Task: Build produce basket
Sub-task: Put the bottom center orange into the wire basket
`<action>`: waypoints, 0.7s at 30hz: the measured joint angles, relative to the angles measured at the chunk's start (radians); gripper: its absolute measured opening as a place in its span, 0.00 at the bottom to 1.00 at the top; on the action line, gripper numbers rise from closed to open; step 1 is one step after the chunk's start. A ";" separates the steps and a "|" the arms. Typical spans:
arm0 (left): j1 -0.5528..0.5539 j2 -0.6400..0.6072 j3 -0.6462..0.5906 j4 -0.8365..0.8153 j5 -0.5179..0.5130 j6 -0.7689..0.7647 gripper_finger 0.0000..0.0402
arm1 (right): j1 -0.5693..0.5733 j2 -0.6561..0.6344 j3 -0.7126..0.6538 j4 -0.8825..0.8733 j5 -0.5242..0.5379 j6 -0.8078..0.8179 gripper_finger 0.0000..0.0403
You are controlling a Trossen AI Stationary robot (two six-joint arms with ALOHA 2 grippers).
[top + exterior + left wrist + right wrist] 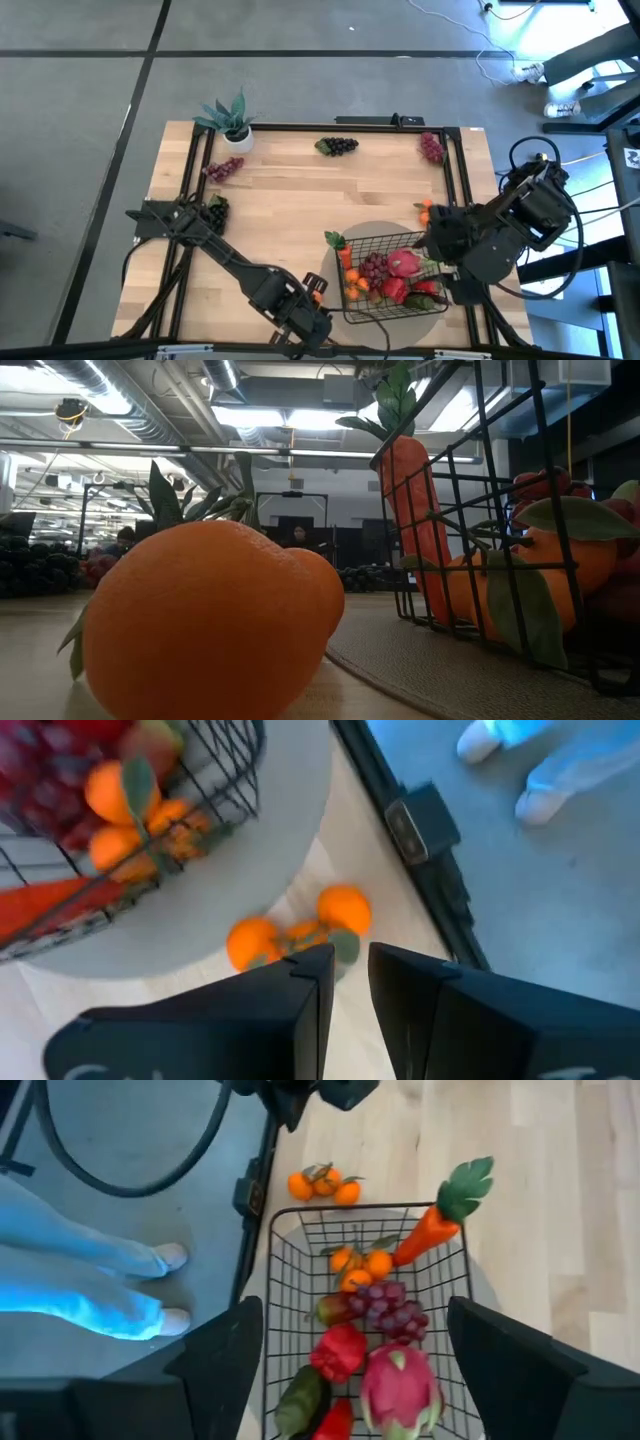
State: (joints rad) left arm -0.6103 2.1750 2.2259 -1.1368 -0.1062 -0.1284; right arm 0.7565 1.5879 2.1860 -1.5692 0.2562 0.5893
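The black wire basket stands on the round grey mat at the near right. It holds a dragon fruit, red peppers, grapes, small oranges and a green pepper. A carrot leans on its rim, leaves sticking out. A small bunch of oranges lies on the table by the mat's edge. My left gripper hovers well above them, open by a narrow gap, nothing between its fingers. My right gripper hangs wide open above the basket.
A potted plant stands at the far left corner. Grape bunches lie at the far edge, far right and left, with a dark bunch by the left arm. Another orange lies beyond the basket. Black rails frame the table.
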 joint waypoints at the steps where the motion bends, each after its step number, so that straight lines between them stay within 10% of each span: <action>1: -0.003 0.009 0.000 0.001 0.000 -0.003 0.14 | 0.000 0.000 0.000 0.000 0.001 -0.014 0.74; 21: 0.051 0.098 0.001 -0.072 -0.110 -0.052 0.14 | 0.000 0.001 0.000 -0.001 -0.026 -0.209 0.74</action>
State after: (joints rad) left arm -0.5591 2.2730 2.2265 -1.2084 -0.2163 -0.1804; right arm 0.7567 1.5887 2.1857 -1.5703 0.2306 0.3802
